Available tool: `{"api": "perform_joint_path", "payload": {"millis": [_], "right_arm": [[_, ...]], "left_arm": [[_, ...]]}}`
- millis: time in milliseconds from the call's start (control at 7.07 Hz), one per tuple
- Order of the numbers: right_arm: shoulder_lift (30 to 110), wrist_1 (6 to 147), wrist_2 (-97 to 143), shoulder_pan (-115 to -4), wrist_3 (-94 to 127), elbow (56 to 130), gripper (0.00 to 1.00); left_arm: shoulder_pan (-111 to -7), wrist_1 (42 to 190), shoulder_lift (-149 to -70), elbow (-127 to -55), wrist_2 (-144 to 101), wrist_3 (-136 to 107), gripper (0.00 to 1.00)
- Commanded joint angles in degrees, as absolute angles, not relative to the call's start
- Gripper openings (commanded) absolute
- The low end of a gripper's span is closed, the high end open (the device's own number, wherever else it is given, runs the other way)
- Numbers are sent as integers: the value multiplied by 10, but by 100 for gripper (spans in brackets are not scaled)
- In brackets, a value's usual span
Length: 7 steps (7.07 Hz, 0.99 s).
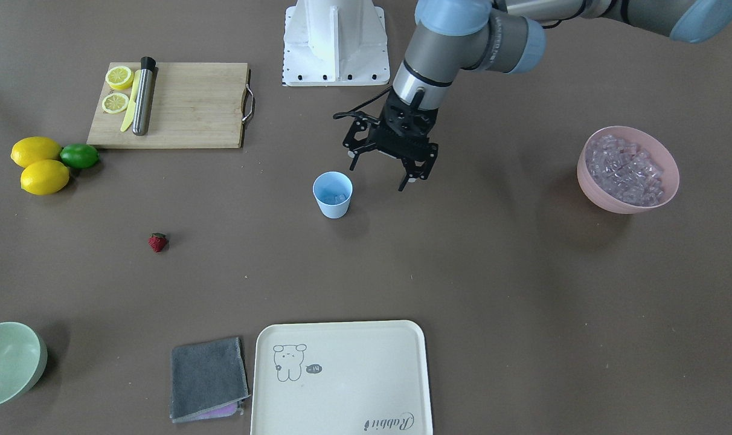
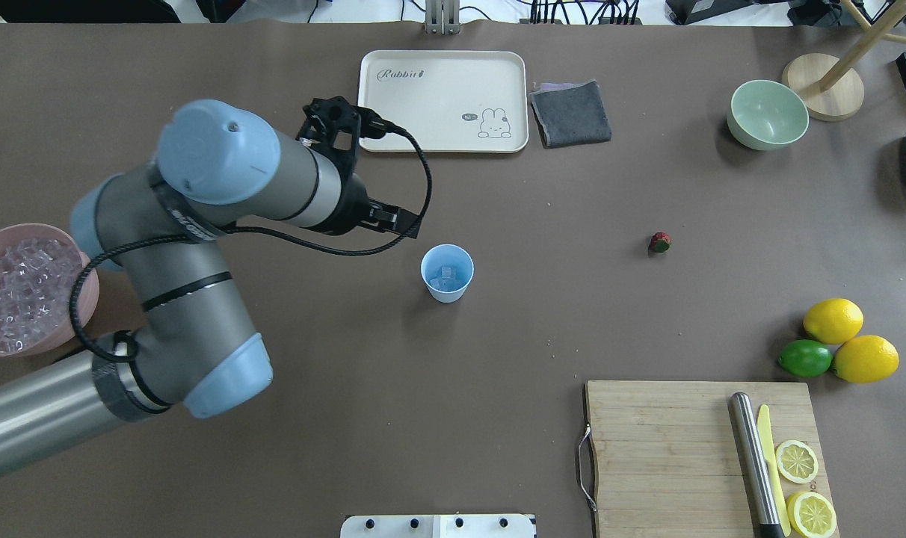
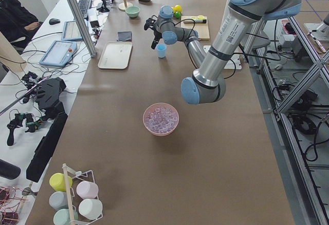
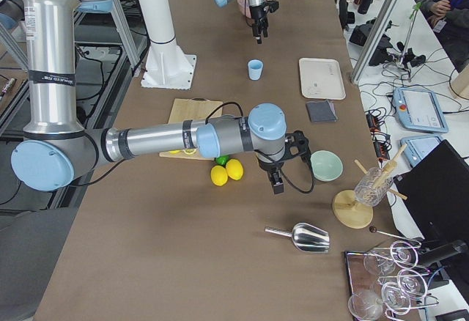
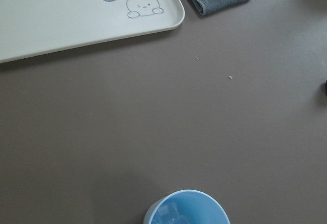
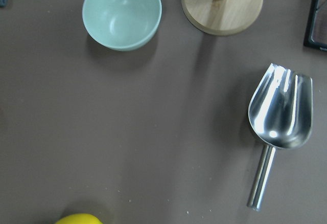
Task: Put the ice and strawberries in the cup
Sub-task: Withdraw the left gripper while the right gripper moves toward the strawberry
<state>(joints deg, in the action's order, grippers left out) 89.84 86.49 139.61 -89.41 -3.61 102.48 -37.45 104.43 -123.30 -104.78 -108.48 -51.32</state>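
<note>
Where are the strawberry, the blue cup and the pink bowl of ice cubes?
strawberry (image 1: 157,243), front-facing view, on its red body.
blue cup (image 1: 333,208), front-facing view, on its outer wall.
pink bowl (image 1: 588,186), front-facing view, on its outer wall.

4 fixed cameras are watching from a distance: 1 facing the robot (image 1: 456,48), 1 looking over its shoulders, 1 at each end of the table (image 1: 523,272), all sharing the cup (image 1: 332,193). 2 wrist cameras are hanging close, looking straight down at the table.
</note>
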Motion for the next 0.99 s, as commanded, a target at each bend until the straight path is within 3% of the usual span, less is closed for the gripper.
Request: {"api": "perform_joint_path", "payload": {"millis": [0,424,849], "right_arm": [[824,861,1391,-800,107,1047,100],[724,860,1270,-603,305,1048,100],[729,747,1222,-525,365,974,100]], "left_arm": [[-499,1018,-1111,-1134,-1205,-419,97],[-661,1087,-965,-1134,-1335,-293,97],[-687,1118,-938,-1132,-1345,-291,97]]}}
